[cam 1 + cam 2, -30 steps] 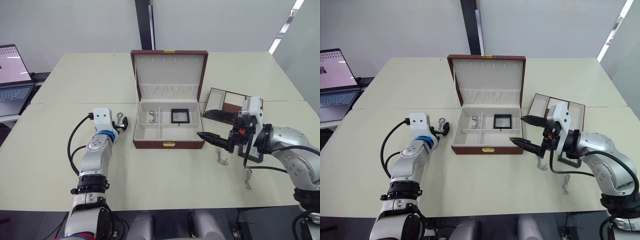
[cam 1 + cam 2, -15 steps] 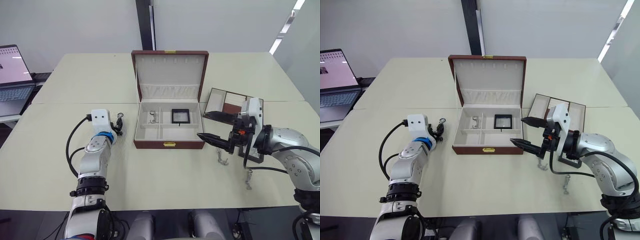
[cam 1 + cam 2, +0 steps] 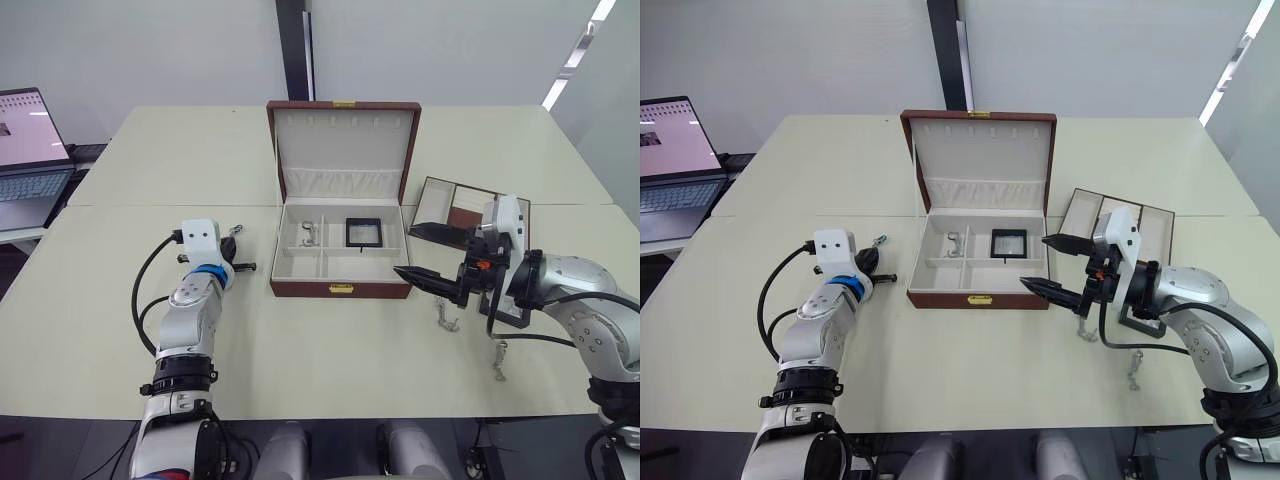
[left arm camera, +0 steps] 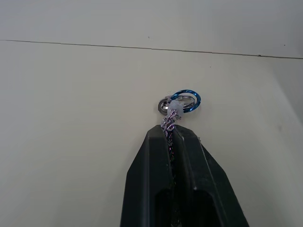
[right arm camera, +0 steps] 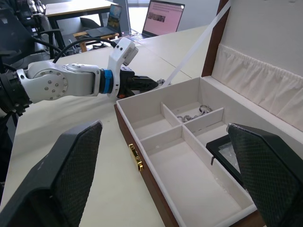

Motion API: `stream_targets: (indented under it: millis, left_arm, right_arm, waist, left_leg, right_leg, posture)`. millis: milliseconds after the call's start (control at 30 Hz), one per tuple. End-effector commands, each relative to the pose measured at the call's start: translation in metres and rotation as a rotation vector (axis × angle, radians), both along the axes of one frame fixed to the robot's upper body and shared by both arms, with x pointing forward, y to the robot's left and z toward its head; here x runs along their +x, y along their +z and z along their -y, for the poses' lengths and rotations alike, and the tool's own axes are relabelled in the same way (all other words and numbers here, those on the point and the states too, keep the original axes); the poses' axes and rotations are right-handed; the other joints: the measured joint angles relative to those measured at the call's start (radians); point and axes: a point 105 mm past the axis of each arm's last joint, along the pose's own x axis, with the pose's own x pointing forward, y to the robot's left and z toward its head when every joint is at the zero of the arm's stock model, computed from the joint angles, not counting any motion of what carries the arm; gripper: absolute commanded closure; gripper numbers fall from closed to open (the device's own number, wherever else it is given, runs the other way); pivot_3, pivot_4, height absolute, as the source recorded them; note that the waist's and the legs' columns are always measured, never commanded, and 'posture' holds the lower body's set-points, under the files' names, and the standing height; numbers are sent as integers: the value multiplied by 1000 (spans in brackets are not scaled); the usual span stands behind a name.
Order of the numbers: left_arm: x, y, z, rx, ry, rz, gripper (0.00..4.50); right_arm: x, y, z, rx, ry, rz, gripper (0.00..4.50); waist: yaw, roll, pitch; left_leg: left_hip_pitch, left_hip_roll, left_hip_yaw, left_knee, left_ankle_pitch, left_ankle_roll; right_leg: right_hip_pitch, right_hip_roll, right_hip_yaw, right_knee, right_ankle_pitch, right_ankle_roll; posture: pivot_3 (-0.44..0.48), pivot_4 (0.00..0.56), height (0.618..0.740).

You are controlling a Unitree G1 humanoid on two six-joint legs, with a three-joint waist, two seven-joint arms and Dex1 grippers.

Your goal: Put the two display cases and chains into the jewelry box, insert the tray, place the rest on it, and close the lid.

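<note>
The jewelry box [image 3: 340, 289] stands open at the table's middle, its lid [image 3: 343, 140] upright. Inside lie one display case [image 3: 362, 231] and one chain [image 3: 308, 232]. Left of the box, my left gripper [image 4: 172, 132] is shut on another chain [image 4: 169, 124], whose rings [image 4: 185, 100] stick out past the fingertips. My right gripper [image 3: 403, 249] hovers open at the box's right end, holding nothing. Half hidden under the right arm, a second display case [image 3: 512, 310] rests on the table. Two more chains [image 3: 443, 318] [image 3: 498, 360] lie near it. The tray [image 3: 432, 200] sits right of the box.
An open laptop [image 3: 30, 150] stands at the far left on a neighbouring table. A seam [image 3: 160, 206] crosses the tabletop behind my left arm. The table's front edge runs close below both arms.
My left gripper has closed from wide open onto the chain left of the box. The right gripper has stayed open and still.
</note>
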Motion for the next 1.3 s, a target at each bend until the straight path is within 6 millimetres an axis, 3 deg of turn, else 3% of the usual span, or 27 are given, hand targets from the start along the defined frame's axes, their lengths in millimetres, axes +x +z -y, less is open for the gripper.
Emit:
stream_targets:
  millis: [33, 567, 900, 1067, 1300]
  left_arm:
    - [-4, -4, 3, -43, 4, 12, 4469]
    - [-36, 77, 16, -23, -162, 245, 4469]
    - [-58, 127, 39, -3, -450, 291, 4469]
    - [-67, 137, 60, -16, -626, 265, 4469]
    - [-75, 134, 75, 15, -855, 165, 4469]
  right_arm:
    - [-3, 9, 0, -2, 2, 50, 0]
    - [-3, 21, 5, 25, 8, 84, 0]
    - [-1, 18, 11, 23, -27, 95, 0]
    - [-3, 16, 9, 36, -39, 100, 0]
    - [-9, 14, 12, 40, -70, 104, 0]
  waist:
    - [0, 0, 0]
    - [-2, -2, 1]
    - [-2, -2, 1]
    - [-2, -2, 1]
    - [-4, -2, 1]
  left_leg:
    - [0, 0, 0, 0, 0, 0]
    - [-1, 1, 0, 0, 0, 0]
    - [-1, 1, 0, 0, 0, 0]
    - [-1, 1, 0, 0, 0, 0]
    - [-1, 2, 0, -1, 0, 0]
  right_leg:
    - [0, 0, 0, 0, 0, 0]
    - [-1, 1, 0, 0, 0, 0]
    - [-1, 1, 0, 0, 0, 0]
    - [-1, 1, 0, 0, 0, 0]
    - [-1, 2, 0, 0, 0, 0]
  posture:
    - [0, 150, 740]
    - [0, 150, 740]
    - [0, 150, 740]
    - [0, 150, 740]
    - [0, 150, 740]
